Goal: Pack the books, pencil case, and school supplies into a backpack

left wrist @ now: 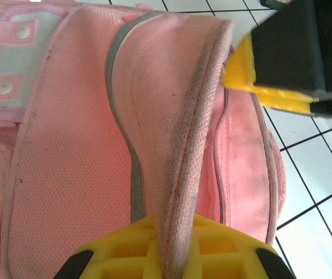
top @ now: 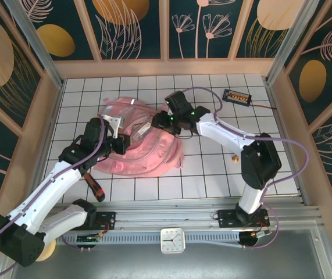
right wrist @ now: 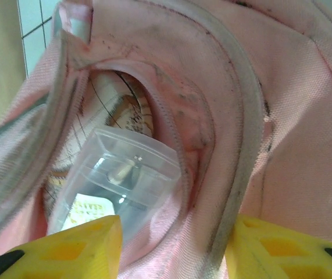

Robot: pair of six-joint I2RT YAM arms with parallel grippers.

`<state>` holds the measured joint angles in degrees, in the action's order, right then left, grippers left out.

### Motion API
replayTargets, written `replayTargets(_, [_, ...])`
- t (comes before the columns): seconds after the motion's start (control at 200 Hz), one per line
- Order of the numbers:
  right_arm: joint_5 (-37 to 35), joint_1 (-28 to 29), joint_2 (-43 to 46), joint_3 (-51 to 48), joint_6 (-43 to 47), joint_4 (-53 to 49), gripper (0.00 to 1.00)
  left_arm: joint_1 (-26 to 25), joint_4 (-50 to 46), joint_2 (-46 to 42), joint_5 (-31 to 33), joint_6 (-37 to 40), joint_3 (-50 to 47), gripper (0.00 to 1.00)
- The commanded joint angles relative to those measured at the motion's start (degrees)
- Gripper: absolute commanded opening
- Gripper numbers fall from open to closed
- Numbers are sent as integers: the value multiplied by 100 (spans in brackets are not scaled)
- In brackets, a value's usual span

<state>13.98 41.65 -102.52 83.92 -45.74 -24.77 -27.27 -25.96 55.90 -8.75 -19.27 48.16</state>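
**Both grippers at the backpack mouth, pencil case inside**

Left gripper (left wrist: 174, 241), nearest the lens: my yellow pads (left wrist: 116, 247) are pressed together on a raised fold of the backpack (left wrist: 78, 145). The fold is pink mesh fabric with a grey trim strip running up it, and it rises out of the pads. Grip is narrow, with fabric pinched between.

Right gripper (right wrist: 174, 256): my yellow fingers (right wrist: 67, 253) sit at the bottom of the right wrist view, part-way apart. The backpack's opening rim, grey piping on pink, runs between them. I cannot tell whether they pinch the rim or only straddle it. In the left wrist view, one of those fingers, yellow on black, sits just beside the top edge of the fold I hold.

Pencil case (right wrist: 119, 180): clear, with rounded corners, and contents and a pale label showing through. It lies inside the backpack's open mouth. Its near end is down by the finger on that view's left. Deeper in is a pale surface with dark line print (right wrist: 125, 110); cannot tell what it is.

From above: the backpack lies mid-desk (top: 212, 180) on the white grid, with my arms reaching in from either side. A red-and-black utility knife (top: 94, 187) lies on the desk near the backpack's near-left edge, beside my left arm. A small black box with orange marks (top: 237, 96) sits far right, wired, well apart from the backpack.
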Motion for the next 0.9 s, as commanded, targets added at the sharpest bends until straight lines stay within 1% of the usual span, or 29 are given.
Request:
replayTargets(0.0, [142,190,-543,894,427,-375,61,-56,951,-272,-636,-2,43,0])
replayTargets(0.045, [207,202,-764,1153,517,-713,68,-59,967,-272,-643,-11,19,0])
replayTargets(0.075, [215,212,-876,1262,562,-890,71,-57,978,-269,-642,-11,9,0])
replayTargets(0.125, [228,214,-953,1361,624,-1099,73,-64,987,-268,-615,1,0,0])
replayTargets(0.18, [107,228,-812,1288,599,-1236,74,-59,974,-285,-557,16,14,0])
replayTargets(0.265, [57,183,-163,750,457,-897,74,-58,981,-333,-449,18,-4,0])
replayTargets(0.36, [153,3,562,92,186,-355,73,-59,1025,-369,-418,-39,-2,0])
replayTargets(0.465, [523,-207,809,-161,84,111,72,-59,1003,-259,-510,-120,9,0])
replayTargets(0.49, [587,-225,789,-119,108,109,72,-59,968,-227,-505,-120,29,9])
replayTargets(0.525, [648,-220,754,-35,166,52,72,-59,929,-211,-505,-91,35,26])
replayTargets(0.57, [701,-202,724,50,222,-48,73,-56,917,-255,-507,-61,19,40])
replayTargets(0.59, [703,-186,730,74,238,-89,74,-55,917,-282,-505,-68,7,49])
replayTargets(0.6, [696,-180,732,72,244,-111,74,-54,917,-291,-505,-68,-3,56])
replayTargets(0.61, [688,-171,742,72,248,-132,74,-58,919,-306,-500,-73,-7,65])
replayTargets(0.615, [687,-169,751,72,249,-141,74,-54,918,-315,-498,-71,-8,71])
replayTargets(0.625, [675,-160,758,72,254,-159,75,-58,917,-334,-492,-78,-8,89])
replayTargets(0.63, [667,-154,767,72,251,-168,75,-59,913,-343,-489,-86,-8,94])
replayTargets(0.635, [663,-151,777,68,250,-181,75,-55,910,-356,-488,-95,-9,97])
replayTargets(0.655, [639,-134,803,60,254,-220,75,-59,894,-391,-464,-120,-4,99])
replayTargets(0.771, [560,19,928,14,175,-462,75,-57,626,-677,-304,-343,22,99])
replayTargets(0.851, [622,154,885,-7,96,-647,73,-56,301,-973,67,-807,-28,99])
replayTargets(0.896, [577,247,850,18,130,-783,72,-64,59,-1158,333,-1229,-102,99])
